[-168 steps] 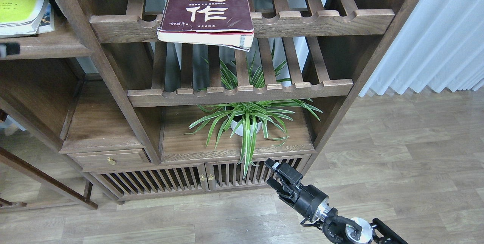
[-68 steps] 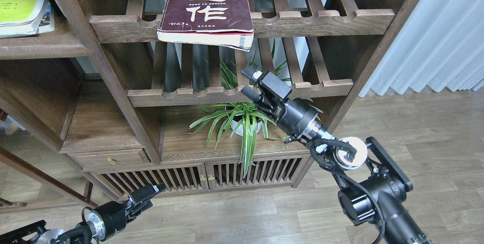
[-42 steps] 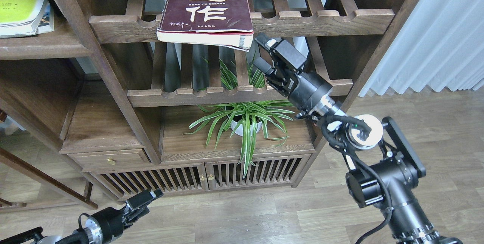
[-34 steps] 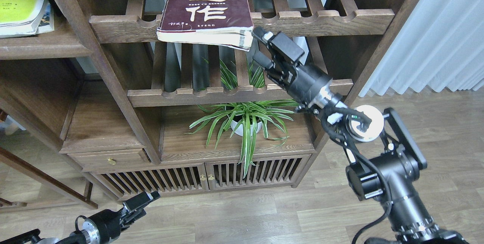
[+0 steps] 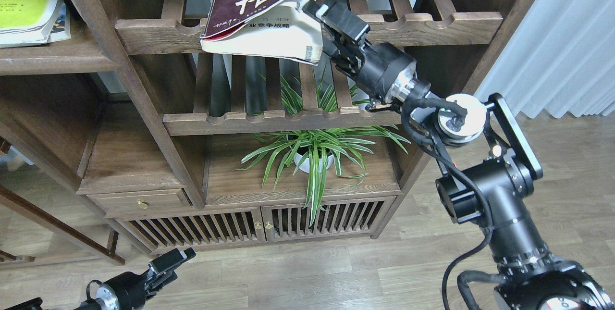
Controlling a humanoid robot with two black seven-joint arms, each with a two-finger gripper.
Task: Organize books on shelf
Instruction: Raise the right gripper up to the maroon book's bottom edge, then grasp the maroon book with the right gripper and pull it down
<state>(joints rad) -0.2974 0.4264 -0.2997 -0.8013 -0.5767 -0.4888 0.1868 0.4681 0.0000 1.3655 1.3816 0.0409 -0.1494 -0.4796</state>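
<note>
- The left pincer [image 5: 168, 261] hangs low over the floor, near the cabinet's base, holding nothing; its fingers are too small to tell apart
- The right arm reaches up and left, bent at the elbow, its right pincer [image 5: 321, 21] at the right edge of the maroon book [image 5: 262, 12]
- One finger lies at the book's right edge, below the lifted cover, the pages gaping beneath; I cannot tell whether it is clamped
- That book lies on the upper slatted rack [image 5: 423, 24], overhanging its rail
- The yellow-green book [image 5: 24, 2] lies on the solid shelf [image 5: 53, 60] at far left, so I judge the task barely begun: the maroon one is not yet moved across
</note>
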